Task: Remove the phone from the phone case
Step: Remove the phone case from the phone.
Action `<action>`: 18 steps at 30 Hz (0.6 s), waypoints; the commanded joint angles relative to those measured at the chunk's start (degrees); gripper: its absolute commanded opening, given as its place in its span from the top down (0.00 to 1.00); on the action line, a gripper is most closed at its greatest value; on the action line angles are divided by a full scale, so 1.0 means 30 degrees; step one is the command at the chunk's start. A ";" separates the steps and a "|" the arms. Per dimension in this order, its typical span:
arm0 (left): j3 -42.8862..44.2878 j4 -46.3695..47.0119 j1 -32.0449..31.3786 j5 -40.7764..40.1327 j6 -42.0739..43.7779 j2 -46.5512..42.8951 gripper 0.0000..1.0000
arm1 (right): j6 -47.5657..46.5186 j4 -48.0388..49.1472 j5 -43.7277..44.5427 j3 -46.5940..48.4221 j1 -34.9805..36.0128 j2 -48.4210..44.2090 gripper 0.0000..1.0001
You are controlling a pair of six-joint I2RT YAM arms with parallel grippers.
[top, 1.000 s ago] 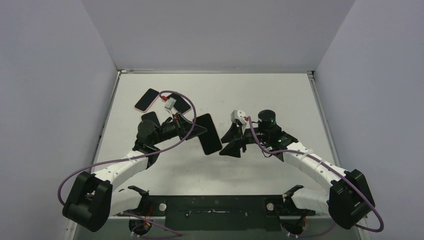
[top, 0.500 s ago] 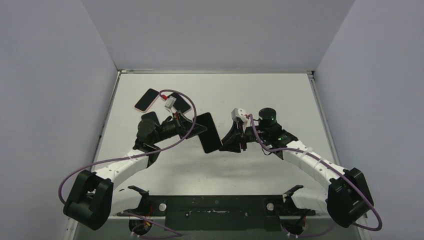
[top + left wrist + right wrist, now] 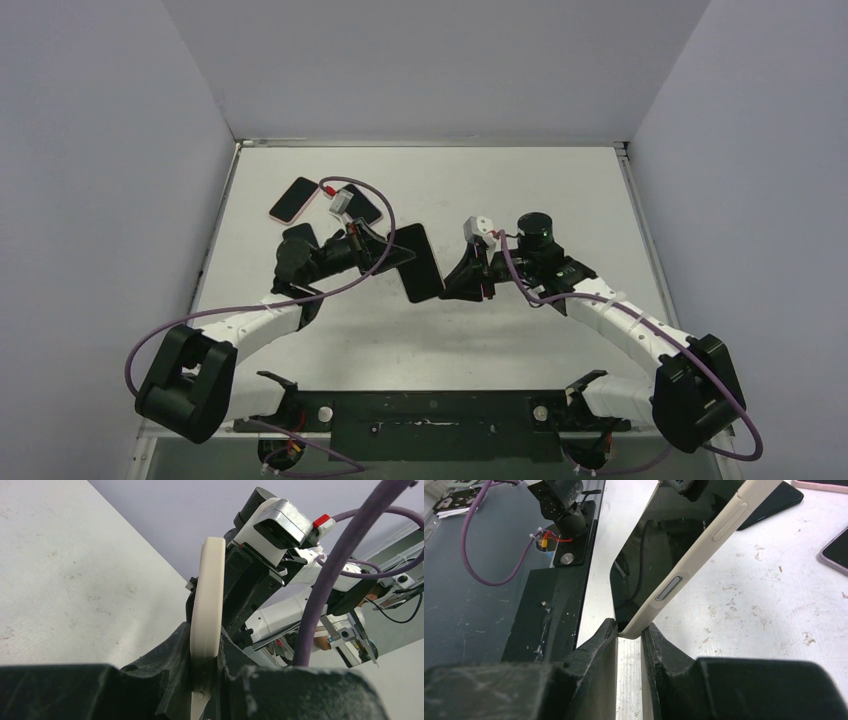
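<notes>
The phone (image 3: 418,262), black screen up, sits in a cream phone case and hangs tilted above the middle of the table. My left gripper (image 3: 392,255) is shut on its left edge; in the left wrist view the case's cream rim (image 3: 206,595) stands upright, clamped at my left gripper (image 3: 205,655). My right gripper (image 3: 452,280) is at the phone's right side. In the right wrist view my right gripper (image 3: 629,630) pinches the rounded corner of the phone case (image 3: 704,545), with both fingertips touching it. The dark screen (image 3: 659,545) faces left there.
At the back left of the table lie a pink phone (image 3: 293,199) and two dark phones (image 3: 362,205) (image 3: 300,238). In the right wrist view one dark phone (image 3: 774,505) lies just beyond the held case. The black mounting plate (image 3: 430,412) runs along the near edge.
My right gripper has stayed beside the phone and its jaws have closed from wide apart onto the case's corner. The left gripper has kept its grip, shifting slightly.
</notes>
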 commanded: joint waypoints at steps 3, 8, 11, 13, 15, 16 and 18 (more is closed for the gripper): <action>0.0597 0.3474 -0.0087 -0.0160 -0.3843 0.0373 1.00 | -0.5005 0.0073 -0.0256 0.1816 0.0195 0.1066 1.00; 0.0676 0.2897 -0.0120 -0.0136 -0.3587 -0.0060 1.00 | -0.8199 -0.2719 -0.0325 0.3175 0.0238 0.1917 1.00; 0.0741 0.2966 -0.0149 -0.0016 -0.3716 -0.0125 1.00 | -0.9721 -0.4130 -0.0202 0.3934 0.0311 0.2328 1.00; 0.0771 0.2988 -0.0164 -0.0003 -0.3761 -0.0162 1.00 | -1.0720 -0.4980 -0.0188 0.4375 0.0366 0.2582 1.00; 0.0772 0.2983 -0.0179 0.0002 -0.3777 -0.0197 1.00 | -1.1977 -0.6122 -0.0162 0.4870 0.0463 0.2900 1.00; 0.0764 0.2985 -0.0179 0.0005 -0.3790 -0.0199 1.00 | -1.2396 -0.6596 -0.0132 0.5096 0.0513 0.3056 1.00; 0.0772 0.3026 -0.0208 0.0005 -0.3828 -0.0250 1.00 | -1.2933 -0.7161 0.0000 0.5462 0.0560 0.3334 1.00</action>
